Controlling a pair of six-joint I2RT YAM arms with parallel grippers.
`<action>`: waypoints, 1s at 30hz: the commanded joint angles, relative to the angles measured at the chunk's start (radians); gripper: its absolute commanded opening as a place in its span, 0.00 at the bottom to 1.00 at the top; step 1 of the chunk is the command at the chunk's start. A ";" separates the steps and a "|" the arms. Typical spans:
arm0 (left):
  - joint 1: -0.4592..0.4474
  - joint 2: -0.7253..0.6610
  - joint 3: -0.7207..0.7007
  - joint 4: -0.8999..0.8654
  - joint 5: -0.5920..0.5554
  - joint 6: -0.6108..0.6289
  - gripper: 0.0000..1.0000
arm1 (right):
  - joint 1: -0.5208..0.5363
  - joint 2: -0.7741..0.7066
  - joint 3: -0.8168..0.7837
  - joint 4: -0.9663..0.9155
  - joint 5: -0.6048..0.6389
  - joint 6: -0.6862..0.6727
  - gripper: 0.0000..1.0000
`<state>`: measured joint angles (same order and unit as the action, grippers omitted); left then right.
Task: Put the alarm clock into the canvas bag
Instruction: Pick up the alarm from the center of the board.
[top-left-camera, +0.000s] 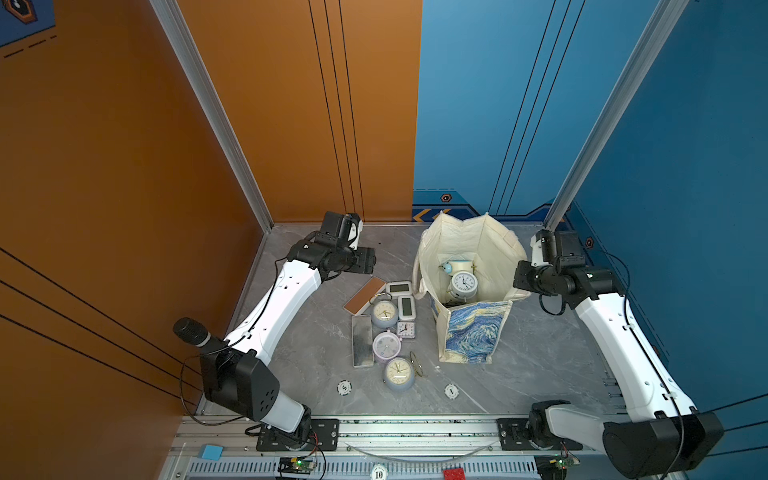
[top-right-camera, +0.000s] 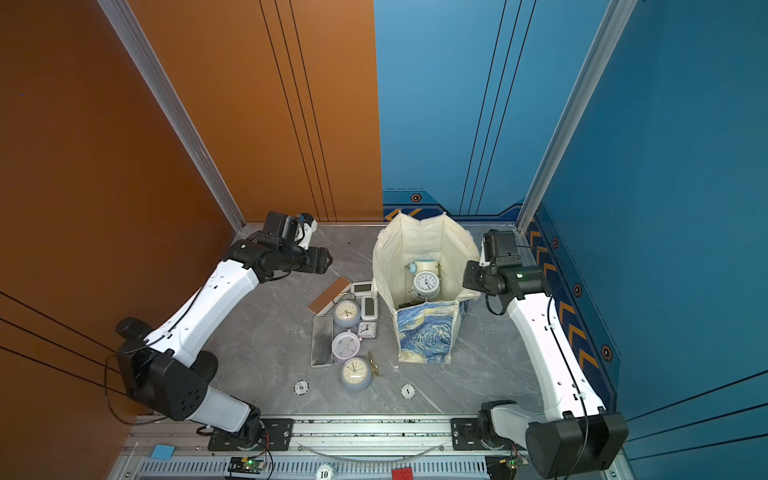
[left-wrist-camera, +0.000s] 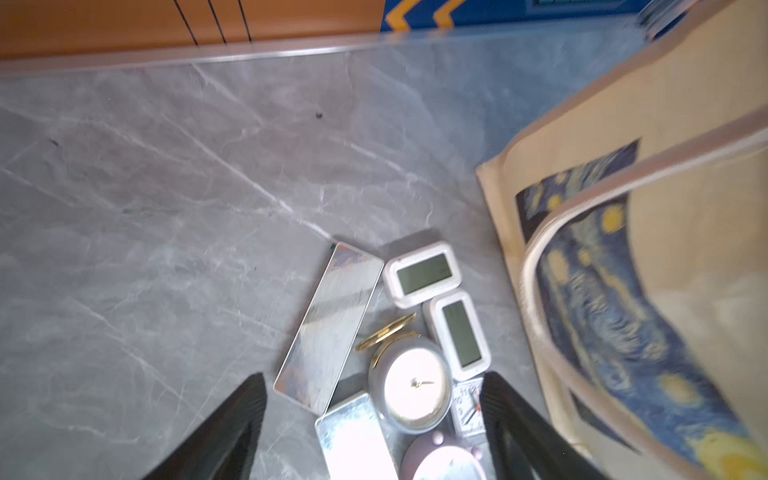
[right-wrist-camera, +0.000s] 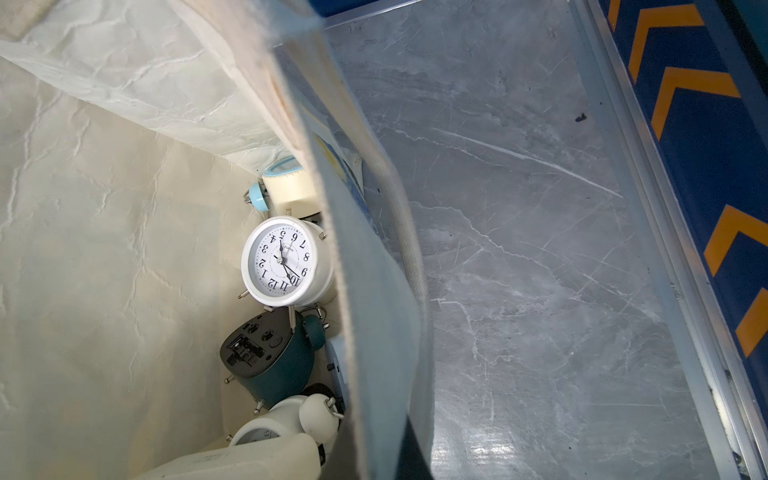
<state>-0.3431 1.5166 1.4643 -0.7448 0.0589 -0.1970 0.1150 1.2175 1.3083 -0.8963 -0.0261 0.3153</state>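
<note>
The right pincer (top-left-camera: 521, 277) clamps the canvas bag (top-left-camera: 471, 332) by its rim, seemingly to prop it open, while the left pincer (left-wrist-camera: 374, 376) hovers spread above the alarm clocks (left-wrist-camera: 411, 386).

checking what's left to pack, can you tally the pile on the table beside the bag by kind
round dial clocks: 3
small square dial clock: 1
white digital clocks: 2
flat mirrored panels: 2
total: 8
</note>
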 joint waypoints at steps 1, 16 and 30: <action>0.003 -0.025 -0.077 -0.073 -0.049 -0.051 0.81 | 0.009 0.010 0.017 0.013 -0.001 0.010 0.09; -0.113 -0.059 -0.338 -0.077 -0.155 -0.316 0.81 | 0.017 0.022 0.005 0.021 0.004 0.004 0.09; -0.185 0.098 -0.374 -0.029 -0.154 -0.408 0.85 | 0.017 0.037 0.008 0.023 0.005 -0.004 0.09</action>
<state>-0.5247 1.5909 1.1088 -0.7849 -0.0906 -0.5777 0.1253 1.2438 1.3083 -0.8776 -0.0257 0.3149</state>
